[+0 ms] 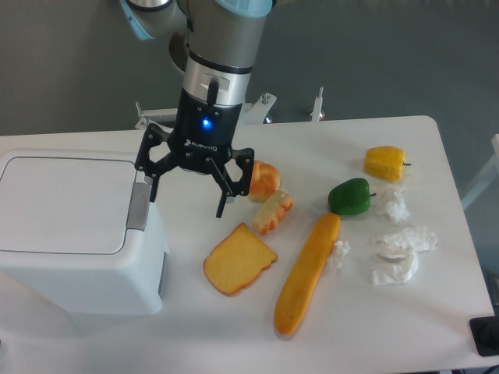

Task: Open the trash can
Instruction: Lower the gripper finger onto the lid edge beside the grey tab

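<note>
The trash can (70, 226) is a large white boxy bin at the left of the table, its flat lid down and closed. A grey push latch (139, 206) sits on the lid's right edge. My gripper (187, 199) hangs over the bin's right edge, open and empty. Its left fingertip (151, 191) is just above the latch, and its right fingertip (222, 209) hangs over the table to the right of the bin.
A toy bread slice (238, 259), a long yellow baguette (307, 273), a small croissant piece (272, 212) and an orange bun (263, 179) lie right of the bin. A green pepper (350, 196), a yellow pepper (385, 162) and crumpled white paper (399, 253) lie further right.
</note>
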Action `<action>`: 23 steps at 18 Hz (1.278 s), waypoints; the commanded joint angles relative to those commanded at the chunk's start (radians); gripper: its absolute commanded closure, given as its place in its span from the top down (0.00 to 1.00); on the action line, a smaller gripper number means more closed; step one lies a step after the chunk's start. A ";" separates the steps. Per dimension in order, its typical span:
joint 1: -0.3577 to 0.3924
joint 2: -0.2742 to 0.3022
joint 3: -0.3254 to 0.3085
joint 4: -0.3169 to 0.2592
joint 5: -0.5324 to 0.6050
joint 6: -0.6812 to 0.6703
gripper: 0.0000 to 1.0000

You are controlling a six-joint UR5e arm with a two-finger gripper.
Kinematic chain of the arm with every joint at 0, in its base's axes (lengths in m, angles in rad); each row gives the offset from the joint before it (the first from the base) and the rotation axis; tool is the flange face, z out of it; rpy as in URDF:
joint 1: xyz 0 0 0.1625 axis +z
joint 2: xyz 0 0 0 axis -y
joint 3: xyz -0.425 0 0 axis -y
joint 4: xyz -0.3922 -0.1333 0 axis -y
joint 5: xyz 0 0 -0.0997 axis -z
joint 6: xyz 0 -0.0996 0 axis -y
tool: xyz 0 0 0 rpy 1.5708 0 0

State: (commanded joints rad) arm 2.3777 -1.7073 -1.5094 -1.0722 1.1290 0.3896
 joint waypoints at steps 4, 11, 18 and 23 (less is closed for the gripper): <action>-0.006 -0.005 0.000 0.002 0.002 0.000 1.00; -0.012 -0.011 -0.002 0.002 0.000 0.000 1.00; -0.017 -0.017 -0.002 0.002 0.002 0.006 1.00; -0.017 -0.020 -0.003 0.002 0.002 0.006 1.00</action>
State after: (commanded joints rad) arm 2.3608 -1.7272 -1.5125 -1.0707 1.1305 0.3958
